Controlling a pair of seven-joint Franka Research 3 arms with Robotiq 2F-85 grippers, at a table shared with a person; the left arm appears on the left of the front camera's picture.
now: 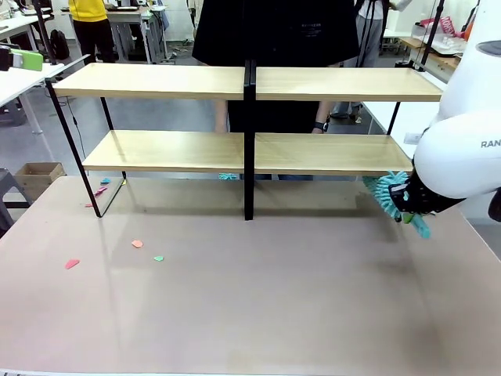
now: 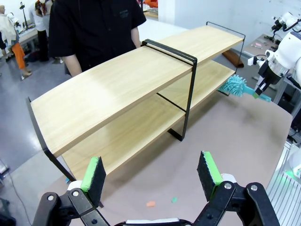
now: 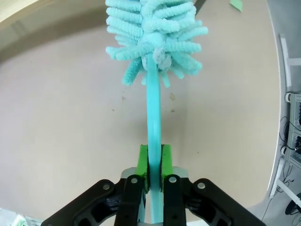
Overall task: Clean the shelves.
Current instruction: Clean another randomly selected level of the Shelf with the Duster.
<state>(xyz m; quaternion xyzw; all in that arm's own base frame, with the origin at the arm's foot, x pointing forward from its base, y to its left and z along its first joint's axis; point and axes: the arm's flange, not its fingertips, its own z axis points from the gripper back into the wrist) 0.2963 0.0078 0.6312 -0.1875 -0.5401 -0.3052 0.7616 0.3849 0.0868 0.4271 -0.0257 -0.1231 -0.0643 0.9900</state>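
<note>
Small paper bits (image 1: pixel 137 244) lie on the big table (image 1: pixel 258 305) at 9 o'clock in the front view; behind them stand the shelves (image 1: pixel 246 149), with a person (image 1: pixel 274 31) at 12 o'clock; at 3 o'clock the right gripper (image 1: pixel 407 205) holds a teal duster (image 1: pixel 385 191) by the low board's end.

Left wrist view: left gripper (image 2: pixel 153 174) has its 2 fingers wide apart; the shelves sit at 12 o'clock.

Right wrist view: 2 green pads (image 3: pixel 143 162) pinch the duster's handle.
</note>
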